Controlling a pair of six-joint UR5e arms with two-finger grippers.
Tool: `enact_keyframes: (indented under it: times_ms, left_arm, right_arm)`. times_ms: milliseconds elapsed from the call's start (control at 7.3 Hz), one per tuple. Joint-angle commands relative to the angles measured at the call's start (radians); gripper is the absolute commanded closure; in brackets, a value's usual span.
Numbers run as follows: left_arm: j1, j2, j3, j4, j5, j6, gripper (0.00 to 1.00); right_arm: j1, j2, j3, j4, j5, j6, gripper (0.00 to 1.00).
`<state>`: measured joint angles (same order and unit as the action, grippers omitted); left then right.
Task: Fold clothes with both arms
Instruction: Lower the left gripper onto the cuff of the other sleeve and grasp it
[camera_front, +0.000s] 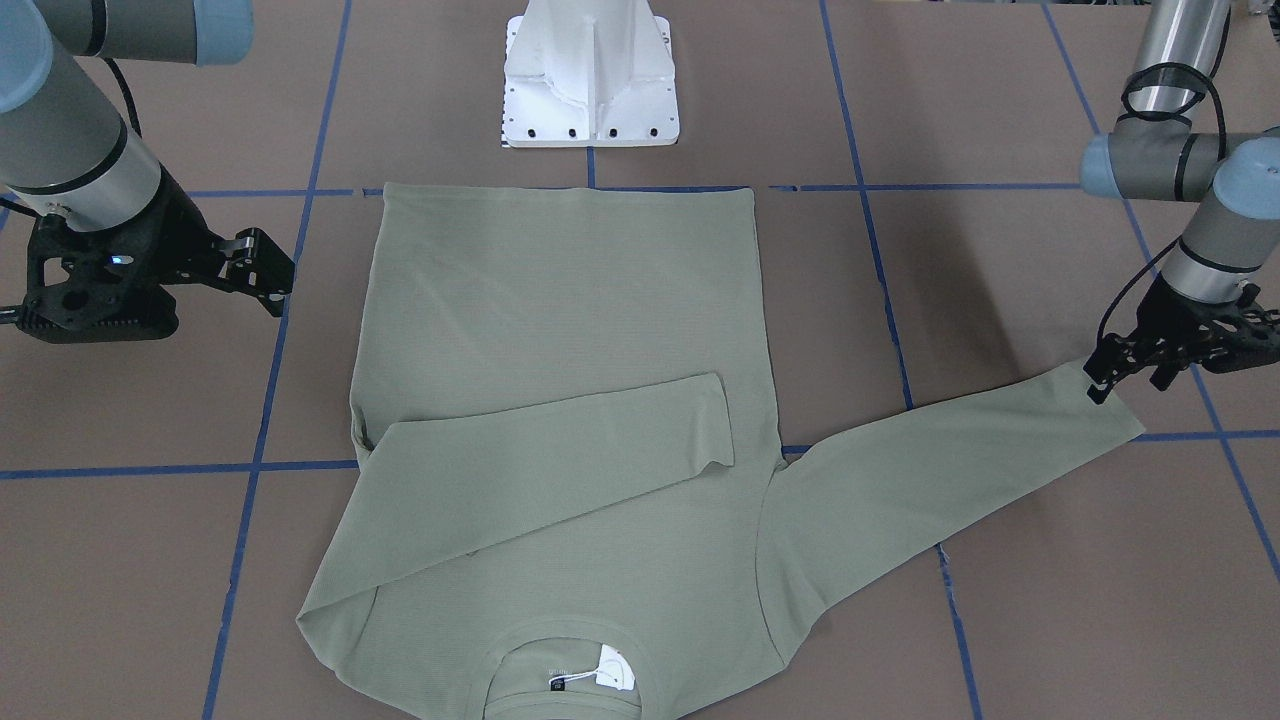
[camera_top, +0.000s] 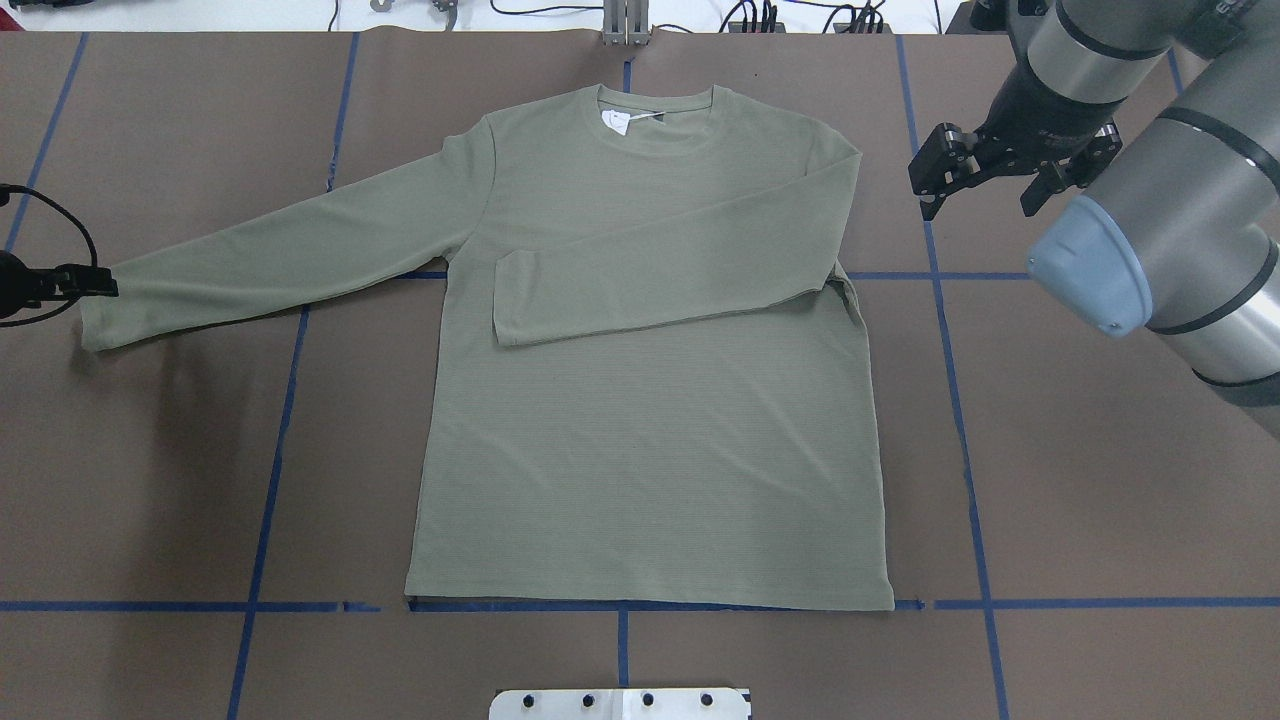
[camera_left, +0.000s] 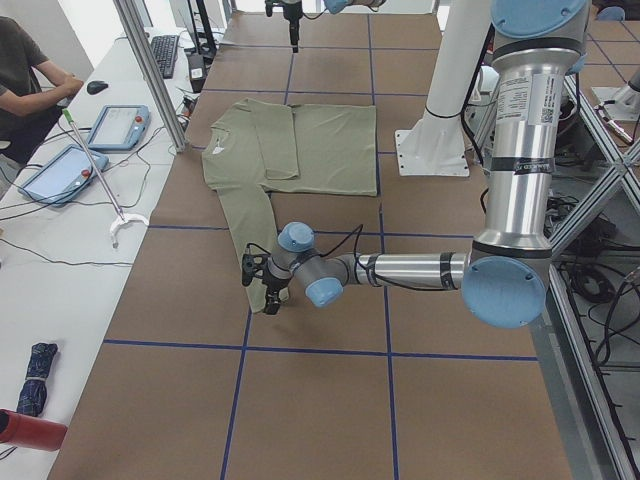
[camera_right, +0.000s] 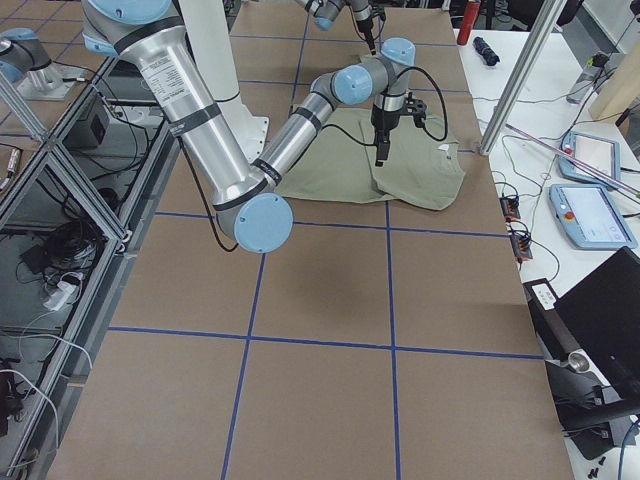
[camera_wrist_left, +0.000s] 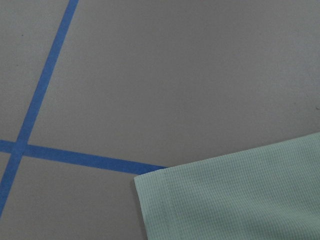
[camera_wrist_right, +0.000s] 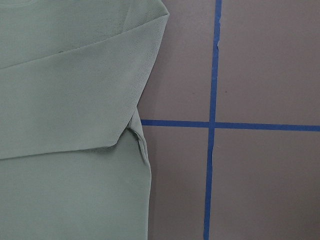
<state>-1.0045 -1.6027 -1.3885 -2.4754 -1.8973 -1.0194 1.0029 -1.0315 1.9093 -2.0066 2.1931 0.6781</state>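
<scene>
The sage-green long-sleeved shirt (camera_top: 650, 420) lies flat on the brown table, collar and white tag (camera_top: 615, 121) at the far side. One sleeve (camera_top: 680, 270) is folded across the chest. The other sleeve (camera_top: 280, 255) stretches out to my left, and its cuff (camera_front: 1110, 420) lies on the table. My left gripper (camera_front: 1128, 382) is open and empty, low over the cuff's edge; it also shows in the overhead view (camera_top: 95, 283). The left wrist view shows only the cuff corner (camera_wrist_left: 225, 195). My right gripper (camera_top: 985, 200) is open and empty, hovering beside the shirt's shoulder, apart from the cloth.
The white pedestal base (camera_front: 590, 80) stands just past the shirt's hem. Blue tape lines (camera_top: 270, 450) cross the table. A side bench with tablets (camera_left: 115, 125) and a seated operator (camera_left: 25, 70) runs along the far edge.
</scene>
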Motion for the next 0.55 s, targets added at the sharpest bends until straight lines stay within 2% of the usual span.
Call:
enact_keyframes:
  times_ms: [0, 411]
  left_arm:
    - [0.004, -0.003, 0.011, 0.000, 0.006, 0.001, 0.00]
    - [0.020, -0.003, 0.020, 0.000, 0.006, -0.001, 0.00]
  right_arm:
    - [-0.001, -0.001, 0.001, 0.000, 0.000, 0.001, 0.00]
    - [-0.001, -0.001, 0.001, 0.000, 0.000, 0.001, 0.00]
